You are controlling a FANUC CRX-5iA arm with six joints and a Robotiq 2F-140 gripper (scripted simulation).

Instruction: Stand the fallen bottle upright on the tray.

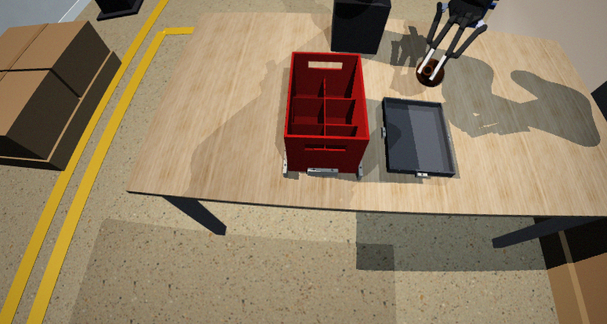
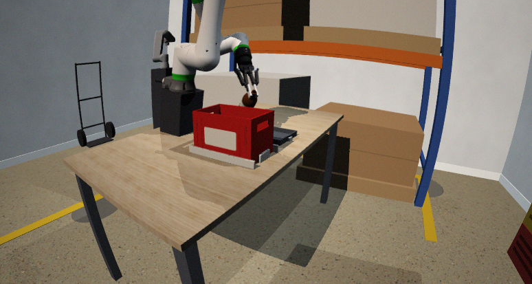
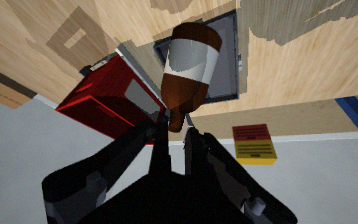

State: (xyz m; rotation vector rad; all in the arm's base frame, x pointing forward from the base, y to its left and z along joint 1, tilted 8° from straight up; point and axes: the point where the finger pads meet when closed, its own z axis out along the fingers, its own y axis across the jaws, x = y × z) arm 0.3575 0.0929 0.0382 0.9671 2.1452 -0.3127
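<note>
My gripper [image 1: 433, 67] is shut on the neck of the brown bottle [image 1: 430, 72] with a grey label. The bottle hangs from the fingers, neck up, above the table behind the tray. In the wrist view the fingers pinch the neck and the bottle [image 3: 190, 70] hangs below them, over the far end of the tray [image 3: 220, 65]. In the exterior view the gripper [image 2: 252, 92] holds the bottle [image 2: 248, 100] above and behind the crate. The dark grey tray [image 1: 418, 136] lies flat on the table, right of the red crate [image 1: 325, 111].
The red crate [image 2: 232, 130] has inner dividers and sits in grey corner brackets. The black robot pedestal [image 1: 360, 18] stands behind the crate. Cardboard boxes [image 2: 372, 148] and a blue shelf post [image 2: 434, 106] stand beyond the table's far side.
</note>
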